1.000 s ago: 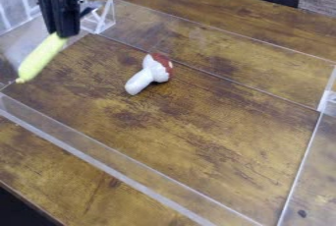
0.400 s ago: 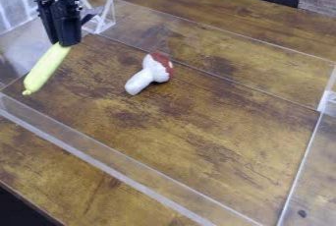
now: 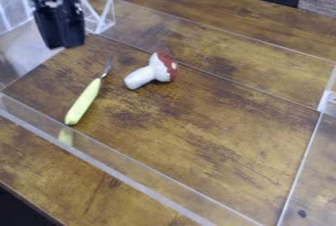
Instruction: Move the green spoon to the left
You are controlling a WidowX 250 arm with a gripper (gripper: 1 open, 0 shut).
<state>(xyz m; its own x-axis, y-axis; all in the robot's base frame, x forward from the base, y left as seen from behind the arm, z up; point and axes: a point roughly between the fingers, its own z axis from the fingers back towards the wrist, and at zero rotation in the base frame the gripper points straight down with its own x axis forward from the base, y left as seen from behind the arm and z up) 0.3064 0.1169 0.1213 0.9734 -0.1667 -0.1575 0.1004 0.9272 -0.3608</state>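
Observation:
The green spoon (image 3: 83,101) lies flat on the wooden floor of the tray, in its left part. Its yellow-green handle points toward the front edge and its thin metal end points back toward the mushroom. My black gripper (image 3: 59,43) hangs above and behind the spoon at the upper left, apart from it. Its jaws stand open with nothing between them.
A toy mushroom (image 3: 148,71) with a white stem and red cap lies just right of the spoon's metal end. Low clear plastic walls (image 3: 132,179) ring the wooden work area. A clear plastic stand (image 3: 104,14) sits behind the gripper.
The spoon hung from the shut gripper at the far left before. Now it has dropped out and lies on the wood, lower and further right. The jaws have opened.

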